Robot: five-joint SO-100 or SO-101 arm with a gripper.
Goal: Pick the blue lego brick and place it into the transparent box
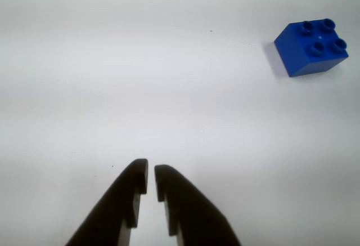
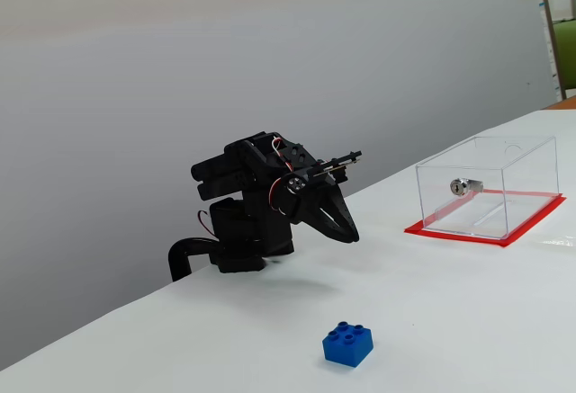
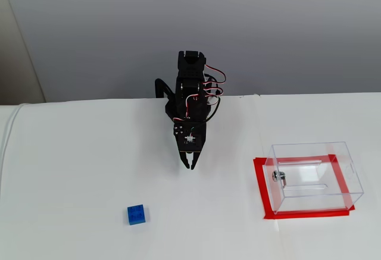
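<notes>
In the wrist view, the gripper (image 1: 151, 175) sits at bottom centre, jaws nearly closed and empty. The blue lego brick (image 1: 311, 48) rests on the table (image 1: 169, 88) at upper right, well apart from the gripper.

In a fixed view, the transparent box (image 3: 314, 177) stands at right.

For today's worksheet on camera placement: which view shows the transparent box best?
A fixed view from the side shows the transparent box best: walls, red base and silver cylinder are all clear. The other fixed view shows it from above, complete but flatter. The wrist view misses it, showing only the blue lego brick.
</notes>
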